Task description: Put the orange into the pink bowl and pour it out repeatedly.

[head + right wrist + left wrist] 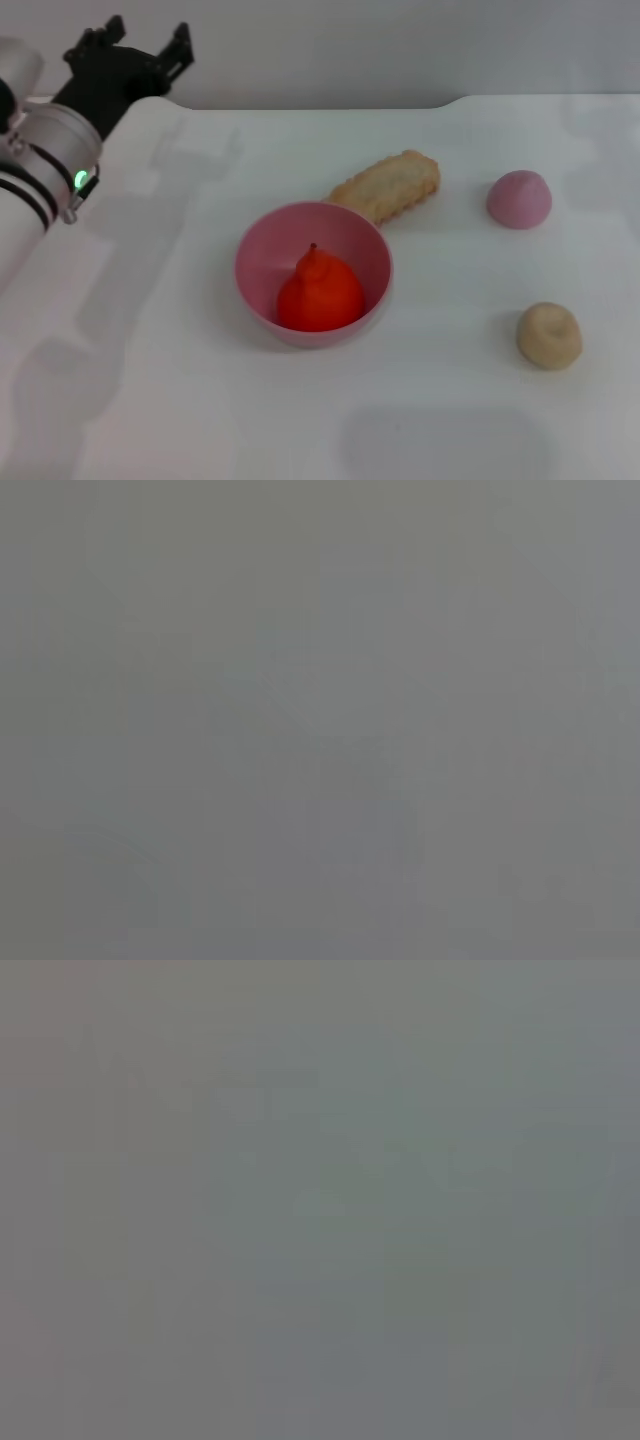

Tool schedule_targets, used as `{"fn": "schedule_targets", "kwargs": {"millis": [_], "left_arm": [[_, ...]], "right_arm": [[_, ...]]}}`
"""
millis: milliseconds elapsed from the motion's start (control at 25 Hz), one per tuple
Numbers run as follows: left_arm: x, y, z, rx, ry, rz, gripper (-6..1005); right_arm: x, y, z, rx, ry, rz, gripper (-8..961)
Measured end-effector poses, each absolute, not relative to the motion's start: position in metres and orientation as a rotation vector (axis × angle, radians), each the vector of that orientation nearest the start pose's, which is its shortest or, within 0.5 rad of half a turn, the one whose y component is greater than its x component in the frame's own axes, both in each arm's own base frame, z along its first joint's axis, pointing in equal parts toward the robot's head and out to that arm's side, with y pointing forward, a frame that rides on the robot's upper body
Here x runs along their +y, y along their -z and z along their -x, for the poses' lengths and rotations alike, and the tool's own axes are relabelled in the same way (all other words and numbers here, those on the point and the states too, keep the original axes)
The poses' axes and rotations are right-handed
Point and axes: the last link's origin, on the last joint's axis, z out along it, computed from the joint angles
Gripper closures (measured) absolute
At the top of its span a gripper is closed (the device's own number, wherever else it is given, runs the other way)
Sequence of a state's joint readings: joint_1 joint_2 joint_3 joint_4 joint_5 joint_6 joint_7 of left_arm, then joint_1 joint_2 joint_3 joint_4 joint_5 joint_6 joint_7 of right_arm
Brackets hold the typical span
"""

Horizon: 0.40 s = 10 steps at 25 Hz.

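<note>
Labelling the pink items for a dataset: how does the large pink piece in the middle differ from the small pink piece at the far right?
The glossy pink plastic bowl is hollow and open upward, holding the red-orange toy orange; the small mauve-pink dome looks solid, rounded side up, holding nothing. The bowl is clearly wider. The bowl sits beside the tan bread piece; the dome stands alone. Both are pink, rounded and rest on the white table.

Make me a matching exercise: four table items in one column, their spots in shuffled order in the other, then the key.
Things:
1. orange
2. bread piece
3. mauve dome
4. tan lump

Places:
A. near-right table area, alone
B. inside the pink bowl
C. far right, beyond the tan lump
D. just behind the bowl's far rim

Pairs: 1-B, 2-D, 3-C, 4-A
</note>
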<state>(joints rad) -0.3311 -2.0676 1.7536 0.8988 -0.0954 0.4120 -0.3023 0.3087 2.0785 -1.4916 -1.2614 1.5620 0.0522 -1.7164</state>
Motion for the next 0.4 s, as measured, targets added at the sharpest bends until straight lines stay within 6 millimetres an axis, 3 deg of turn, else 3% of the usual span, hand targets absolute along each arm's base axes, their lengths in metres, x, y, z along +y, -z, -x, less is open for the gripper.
{"fn": "schedule_targets", "kwargs": {"millis": [200,320,400], "left_arm": [[0.395,-0.003,0.246,-0.669,0.768,1.692,185],[0.393,-0.003,0.258,-0.689,0.791,1.655,185],[0.393,-0.003,0.259,-0.691,0.787,1.656,185]], "right_arm": [[0.422,-0.071,-0.201,0.245,-0.258,1.680,457],[0.420,-0.068,-0.180,0.168,-0.239,1.612,457],[0.419,-0.067,-0.176,0.149,-0.231,1.599,457]]}}
